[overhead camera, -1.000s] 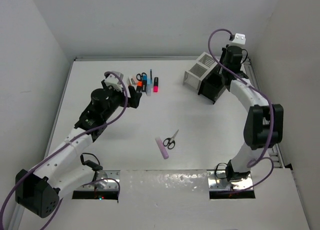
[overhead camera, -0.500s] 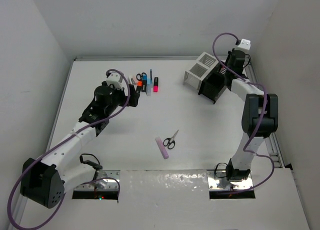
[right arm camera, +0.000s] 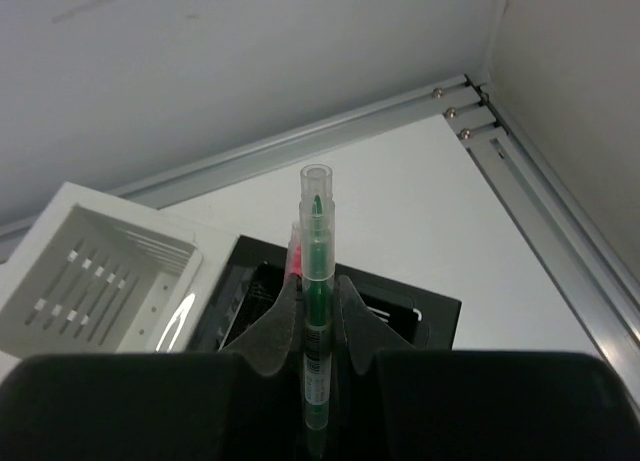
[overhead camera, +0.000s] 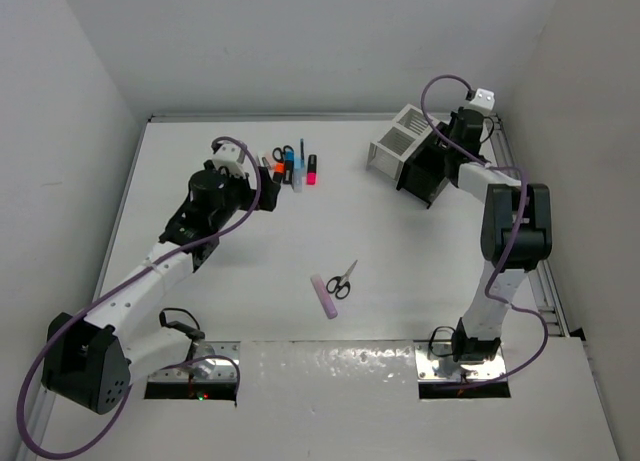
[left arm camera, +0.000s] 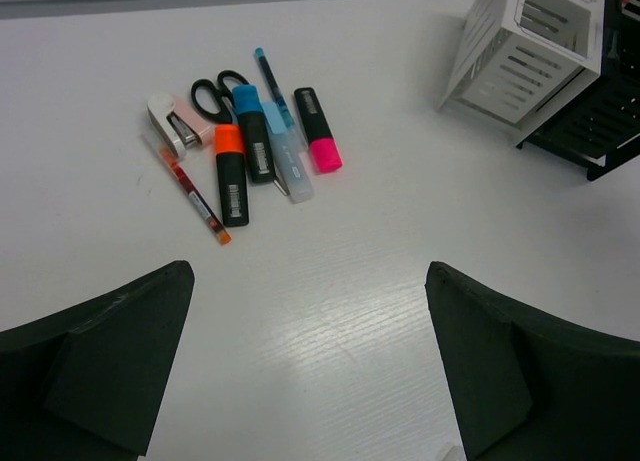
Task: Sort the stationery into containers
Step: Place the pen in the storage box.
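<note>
- A green pen (right arm camera: 316, 216) is clamped upright in the right gripper (right arm camera: 315, 299), above the black box (right arm camera: 405, 311).
- The left gripper (left arm camera: 310, 366) is held wide apart and empty, near the marker cluster (left arm camera: 250, 151).
- Judged next: the pen is to be lowered into a compartment and released.

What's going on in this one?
The right gripper is shut on a green pen, holding it over the black box, which adjoins the white box. The left gripper hangs open near the cluster of markers and pens on the table. A pair of scissors and a lilac bar lie mid-table, unsorted.
</note>
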